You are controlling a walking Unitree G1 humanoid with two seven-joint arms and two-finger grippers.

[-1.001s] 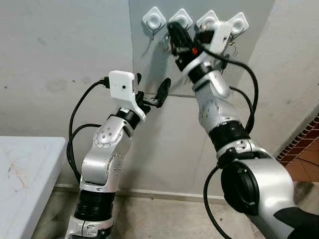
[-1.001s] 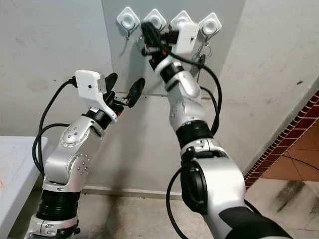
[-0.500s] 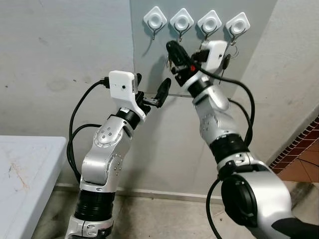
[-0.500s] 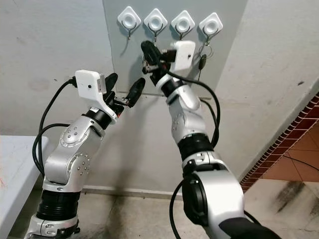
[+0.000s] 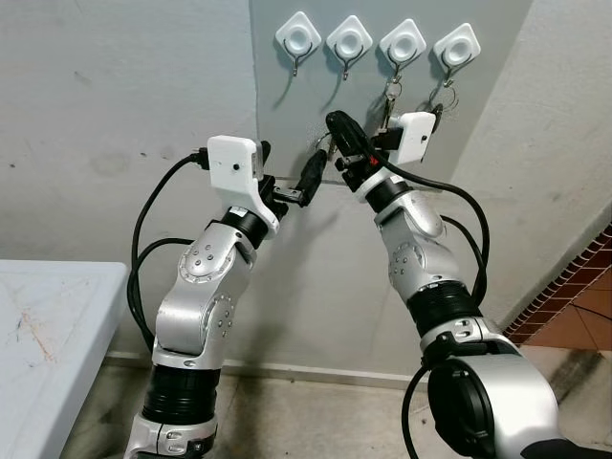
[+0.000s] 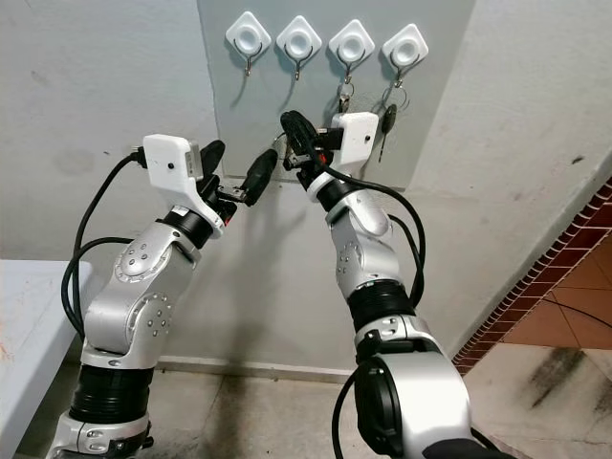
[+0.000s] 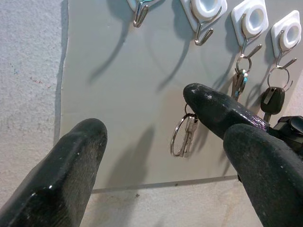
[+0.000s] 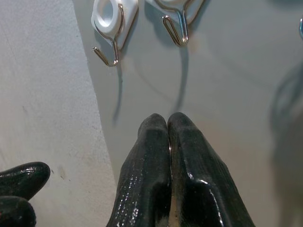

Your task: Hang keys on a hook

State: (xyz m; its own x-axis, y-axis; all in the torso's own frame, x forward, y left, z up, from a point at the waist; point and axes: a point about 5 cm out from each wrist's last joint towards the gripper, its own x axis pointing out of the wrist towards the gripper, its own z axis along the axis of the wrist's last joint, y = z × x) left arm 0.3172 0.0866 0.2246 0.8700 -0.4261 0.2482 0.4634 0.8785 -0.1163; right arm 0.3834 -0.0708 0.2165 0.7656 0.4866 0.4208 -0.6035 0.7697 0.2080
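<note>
Keys (image 7: pixel 184 137) pinched in right gripper (image 8: pixel 168 124)

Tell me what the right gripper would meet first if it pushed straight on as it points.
Probably the grey panel just below the two empty hooks; the right gripper holds a key ring.

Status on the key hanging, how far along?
Done: key sets hang on the third hook and fourth hook.
In hand: the right gripper, fingers pressed together, carries a key ring below the hooks.
Left: the first hook and second hook are bare. The left gripper waits open nearby.
</note>
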